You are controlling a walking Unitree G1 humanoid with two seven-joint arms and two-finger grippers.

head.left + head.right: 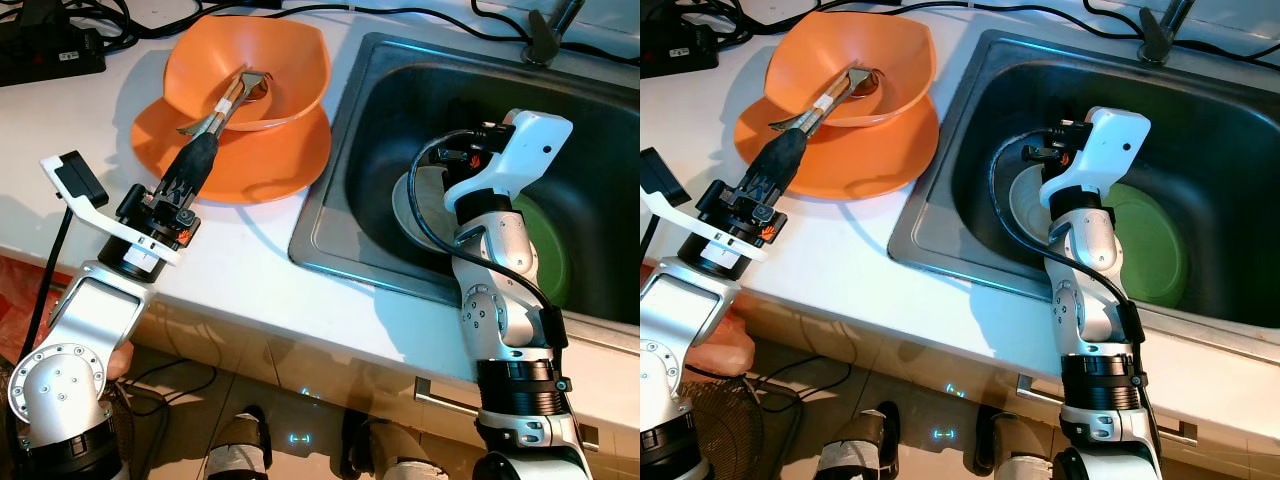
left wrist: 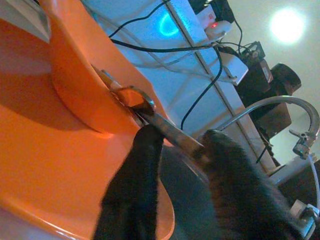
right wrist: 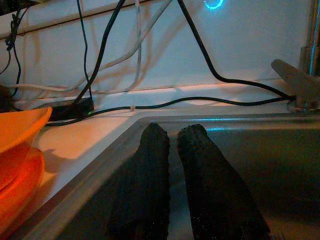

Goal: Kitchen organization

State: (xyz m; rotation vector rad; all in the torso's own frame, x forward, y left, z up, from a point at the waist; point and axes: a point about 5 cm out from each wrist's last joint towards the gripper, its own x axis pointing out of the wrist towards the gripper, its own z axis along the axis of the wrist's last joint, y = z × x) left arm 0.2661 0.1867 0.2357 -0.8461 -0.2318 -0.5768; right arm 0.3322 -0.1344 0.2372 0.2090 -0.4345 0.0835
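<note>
While the left gripper grasps its handle, the spoon slants bowl-end into the orange bowl.

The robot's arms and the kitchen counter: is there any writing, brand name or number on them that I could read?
No text is readable.
Left gripper: the small orange-red patch on its wrist mount is too small to read.
Right arm: the red spot by its wrist is too small to tell.
Black power strip on the counter: no legible label.
Orange bowl, orange plate, sink: plain, no marks.
</note>
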